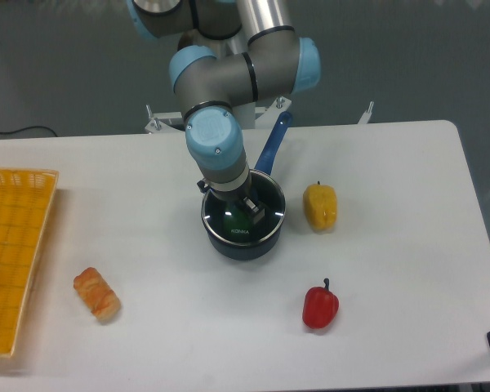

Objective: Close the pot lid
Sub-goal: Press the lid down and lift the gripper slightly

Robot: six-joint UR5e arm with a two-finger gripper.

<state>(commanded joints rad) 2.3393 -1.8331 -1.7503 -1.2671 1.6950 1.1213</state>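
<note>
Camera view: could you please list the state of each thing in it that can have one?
Pot: upright on the table, handle pointing away from the camera.
Lid: lying level on the pot's rim, covering it.
Pincer: down at the lid's centre; open or shut cannot be told.
Yellow pepper: lying on its side, right of the pot, apart from it.
Red pepper: lying on its side, stem pointing away from the camera.
Bread: lying on the table.
Basket: flat at the left edge.

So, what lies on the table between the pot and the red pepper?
Nothing: in the camera view, only bare white table separates the pot from the red pepper.
</note>
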